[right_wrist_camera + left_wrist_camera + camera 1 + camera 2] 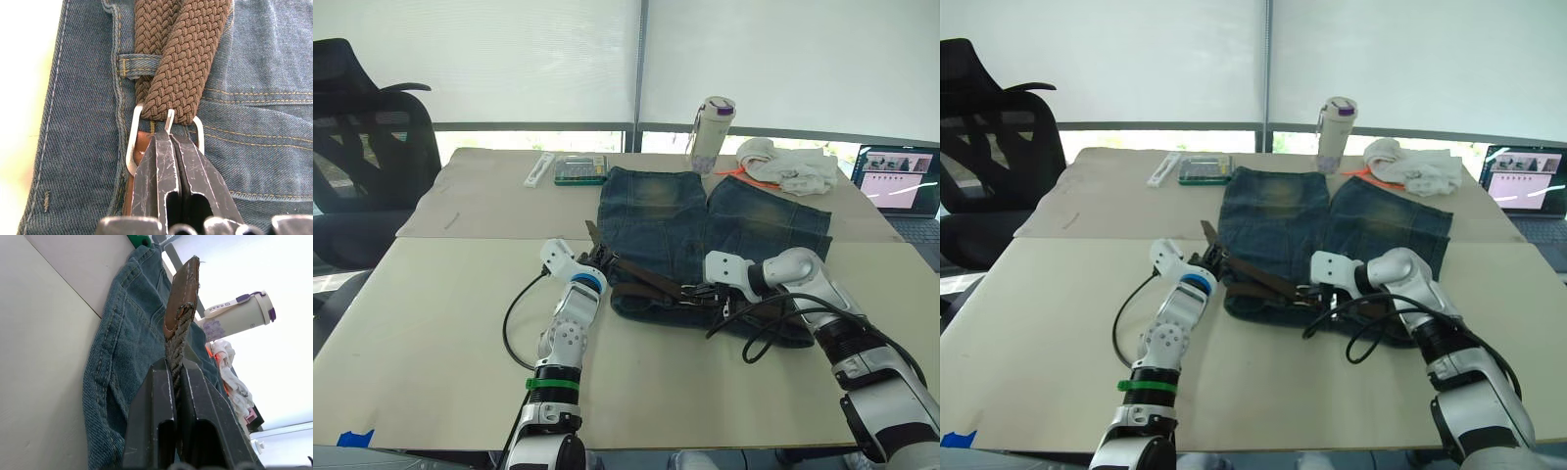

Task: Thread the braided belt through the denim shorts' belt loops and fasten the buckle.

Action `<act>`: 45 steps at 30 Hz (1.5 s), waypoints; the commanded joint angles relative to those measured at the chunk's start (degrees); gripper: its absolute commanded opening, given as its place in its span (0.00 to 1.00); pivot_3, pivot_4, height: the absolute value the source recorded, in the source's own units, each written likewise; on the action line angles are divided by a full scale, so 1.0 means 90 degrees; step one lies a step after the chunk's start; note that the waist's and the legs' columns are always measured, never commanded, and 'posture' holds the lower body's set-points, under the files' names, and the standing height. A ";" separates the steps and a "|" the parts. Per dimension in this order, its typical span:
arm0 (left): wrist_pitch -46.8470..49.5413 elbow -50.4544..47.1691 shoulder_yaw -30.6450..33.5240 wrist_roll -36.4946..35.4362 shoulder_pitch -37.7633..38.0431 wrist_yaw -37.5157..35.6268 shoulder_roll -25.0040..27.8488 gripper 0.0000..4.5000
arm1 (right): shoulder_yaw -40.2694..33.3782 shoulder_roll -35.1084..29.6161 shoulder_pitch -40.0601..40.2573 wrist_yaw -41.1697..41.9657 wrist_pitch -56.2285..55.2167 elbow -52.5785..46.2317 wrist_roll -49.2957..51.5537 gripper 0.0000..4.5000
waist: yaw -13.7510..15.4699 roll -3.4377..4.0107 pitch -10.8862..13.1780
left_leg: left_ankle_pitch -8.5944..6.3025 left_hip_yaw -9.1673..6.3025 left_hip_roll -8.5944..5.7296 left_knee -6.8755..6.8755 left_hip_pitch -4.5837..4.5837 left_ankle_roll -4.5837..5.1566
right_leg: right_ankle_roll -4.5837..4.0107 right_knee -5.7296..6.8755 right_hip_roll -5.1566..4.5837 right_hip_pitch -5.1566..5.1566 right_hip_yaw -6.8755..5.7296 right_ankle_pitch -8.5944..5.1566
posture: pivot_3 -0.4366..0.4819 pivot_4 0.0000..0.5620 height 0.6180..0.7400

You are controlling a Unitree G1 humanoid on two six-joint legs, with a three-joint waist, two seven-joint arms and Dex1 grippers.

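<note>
Right wrist view: fingers pinch buckle.

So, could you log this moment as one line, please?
left gripper: shut on braided belt tip | right gripper: shut on buckle | denim shorts

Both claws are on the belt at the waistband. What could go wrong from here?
1. The left claw pinches the braided belt just below its leather tip; the strap could slip out if pulled.
2. The right claw sits shut at the buckle by the prong; it may knock the prong out of the braid.
3. Pulling might bunch the denim shorts, and the belt loops could snag the strap.
</note>
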 commanded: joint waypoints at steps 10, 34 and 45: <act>-0.0763 -0.0186 0.0708 -0.0663 -0.0234 0.0441 -0.0374 0.00 | 0.0499 -0.0058 0.0450 0.0107 0.0383 0.0580 -0.0561 0.01 | -0.0039 -0.0001 -0.0001 | 0.0000 0.0002 0.0008 -0.0001 0.0005 0.0000 | -0.0002 -0.0003 0.0006 0.0005 -0.0006 0.0001 | 0.48 0.27 0.97; 0.0473 -0.1607 -0.1579 0.0258 -0.0484 -0.1870 0.0109 0.00 | 0.0522 -0.0026 0.0447 0.0042 0.0423 0.0610 -0.0623 0.01 | -0.0024 -0.0002 -0.0002 | -0.0002 0.0001 0.0007 -0.0001 0.0019 0.0002 | -0.0004 -0.0012 0.0006 0.0031 -0.0023 0.0000 | 0.48 0.27 0.97; 0.1696 -0.1498 -0.3039 0.0673 -0.0464 -0.4204 0.0420 0.00 | 0.0477 0.0018 0.0562 -0.0101 0.0489 0.0482 -0.0582 0.01 | -0.0002 -0.0002 -0.0012 | 0.0002 -0.0001 0.0008 -0.0002 0.0042 0.0022 | -0.0013 -0.0011 0.0007 0.0048 -0.0025 -0.0007 | 0.48 0.27 0.97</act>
